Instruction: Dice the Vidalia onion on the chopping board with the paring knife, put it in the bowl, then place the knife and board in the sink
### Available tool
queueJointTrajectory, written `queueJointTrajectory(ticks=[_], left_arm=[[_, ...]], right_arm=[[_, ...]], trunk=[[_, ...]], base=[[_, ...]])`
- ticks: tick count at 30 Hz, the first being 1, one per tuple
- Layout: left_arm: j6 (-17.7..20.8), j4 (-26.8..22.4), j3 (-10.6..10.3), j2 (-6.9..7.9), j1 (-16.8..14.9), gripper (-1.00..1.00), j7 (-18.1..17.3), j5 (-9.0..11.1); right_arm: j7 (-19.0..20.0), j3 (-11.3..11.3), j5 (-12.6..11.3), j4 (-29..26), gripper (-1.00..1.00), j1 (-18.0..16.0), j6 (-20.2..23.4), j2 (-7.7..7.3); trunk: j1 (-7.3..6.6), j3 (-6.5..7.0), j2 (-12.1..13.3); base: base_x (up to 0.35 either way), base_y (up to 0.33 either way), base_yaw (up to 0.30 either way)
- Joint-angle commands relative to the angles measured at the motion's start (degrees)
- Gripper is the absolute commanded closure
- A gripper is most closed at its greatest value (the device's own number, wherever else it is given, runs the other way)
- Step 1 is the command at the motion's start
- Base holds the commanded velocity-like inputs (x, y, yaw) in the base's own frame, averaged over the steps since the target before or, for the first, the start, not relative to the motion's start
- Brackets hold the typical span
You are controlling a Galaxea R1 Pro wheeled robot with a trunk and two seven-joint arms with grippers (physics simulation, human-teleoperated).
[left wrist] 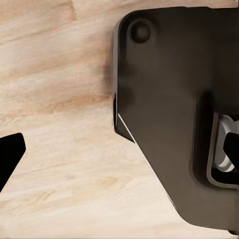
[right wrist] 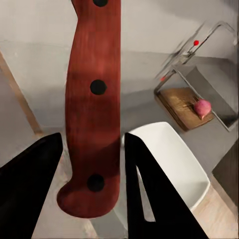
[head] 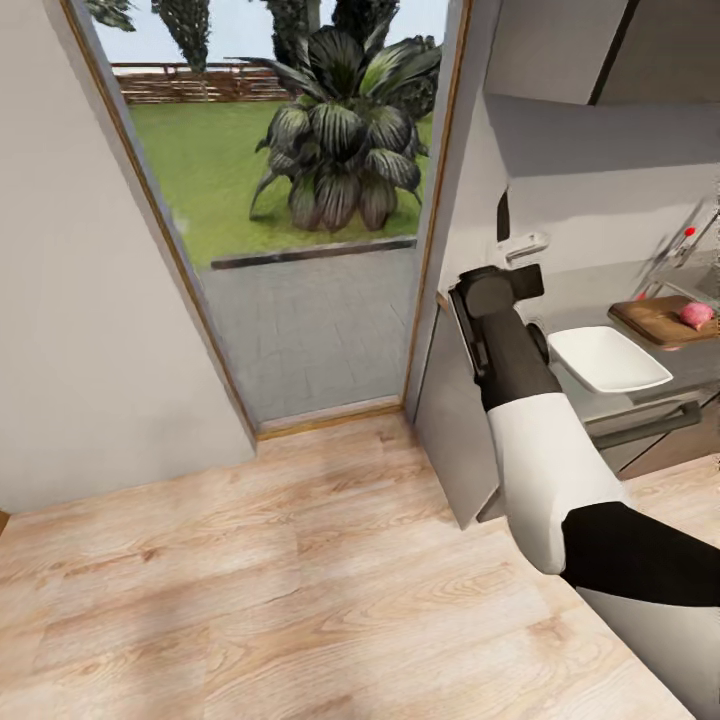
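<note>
The right gripper (right wrist: 92,164) was closed on the red handle of the paring knife (right wrist: 94,104) — stiff, light, probably slippery — while the Vidalia onion (head: 696,315) lay on the chopping board (head: 660,320) at right edge; the left gripper's state I cannot tell.

The bowl (head: 608,358) sits at the surface's (head: 690,368) near end, the chopping board (head: 660,320) with the Vidalia onion (head: 696,315) just beyond toward the tap (head: 680,250). The right end effector (right wrist: 92,149) clamps the paring knife (right wrist: 94,99); open floor (head: 250,580) lies alongside.
</note>
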Motion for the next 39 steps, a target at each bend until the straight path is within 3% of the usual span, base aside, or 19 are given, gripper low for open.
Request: queueJointTrajectory(ticks=[1,4,8,9,12,17,18,20,21,23,26,30,34,39], left_arm=[[-0.14,-0.13,-0.46,0.08,0.00,-1.00,0.56,0.38],[-0.13,-0.13,-0.46,0.04,0.00,-1.00,0.56,0.38],[-0.13,-0.13,-0.46,0.02,0.01,-1.00,0.56,0.38],[-0.13,-0.13,-0.46,0.01,0.02,-1.00,0.56,0.38],[-0.13,-0.13,-0.46,-0.01,0.01,-1.00,0.56,0.38],[-0.13,0.23,-0.46,-0.09,0.02,-1.00,0.56,0.38],[-0.16,0.29,-0.46,-0.15,0.03,-1.00,0.56,0.38],[-0.14,0.35,-0.46,-0.37,0.07,-1.00,0.56,0.38],[-0.14,0.38,-0.46,-0.41,0.07,-1.00,0.56,0.38],[-0.14,0.59,-0.46,-0.48,0.08,-1.00,0.56,0.38],[-0.17,1.06,-0.46,-0.55,0.09,-1.00,0.56,0.38],[-0.21,1.40,-0.46,-0.75,0.09,-1.00,0.56,0.38],[-0.25,1.78,-0.46,-0.84,0.09,-1.00,0.56,0.38],[-0.33,2.43,-0.46,-0.92,0.09,-1.00,0.56,0.38]], right_arm=[[-0.34,0.48,0.05,0.00,1.00,0.20,0.26,0.00],[-0.34,2.09,0.37,-0.03,1.00,1.47,0.20,-0.20],[-0.31,5.77,0.87,-0.22,1.00,2.27,0.14,-2.60],[-0.17,7.46,0.91,-0.41,1.00,2.38,0.04,-5.05],[1.67,8.03,0.90,-0.92,1.00,2.41,-0.09,-7.87],[13.71,9.61,1.03,-5.41,1.00,2.43,-0.16,-16.74],[16.74,11.16,1.23,-6.96,1.00,2.43,-0.16,-19.13],[21.45,16.43,1.90,-10.56,1.00,2.43,-0.17,-24.02],[22.30,18.03,2.13,-11.42,1.00,2.43,-0.17,-25.19],[24.37,23.67,3.10,-13.69,1.00,2.43,-0.17,-29.49],[25.45,27.03,3.63,-14.77,1.00,2.43,-0.20,-32.59],[25.96,28.42,3.83,-15.18,1.00,2.43,-0.24,-34.10],[26.01,29.60,3.88,-15.25,1.00,2.43,-0.25,-34.41],[25.99,35.55,3.83,-15.07,1.00,2.43,-0.21,-34.59]], trunk=[[0.03,-0.08,-0.10],[0.03,-0.08,-0.10],[0.03,-0.08,-0.10],[0.03,-0.08,-0.10],[0.03,-0.08,-0.10],[0.03,-0.08,-0.10],[0.03,-0.08,-0.10],[0.03,-0.08,-0.10],[0.03,-0.08,-0.10],[0.03,-0.08,-0.10],[0.03,-0.08,-0.10],[0.03,-0.08,-0.10],[0.03,-0.08,-0.10],[0.03,-0.08,-0.10]], base=[[0.000,-0.317,0.000],[0.000,-0.317,0.000],[0.000,-0.317,0.000],[0.000,-0.317,0.000],[0.000,-0.317,0.000],[0.000,-0.317,0.000],[0.000,-0.317,0.000],[0.000,-0.317,0.000],[0.000,-0.317,0.000],[0.000,-0.317,0.000],[0.000,-0.317,0.000],[0.000,-0.317,0.000],[0.000,-0.317,0.000],[0.000,-0.317,0.000]])
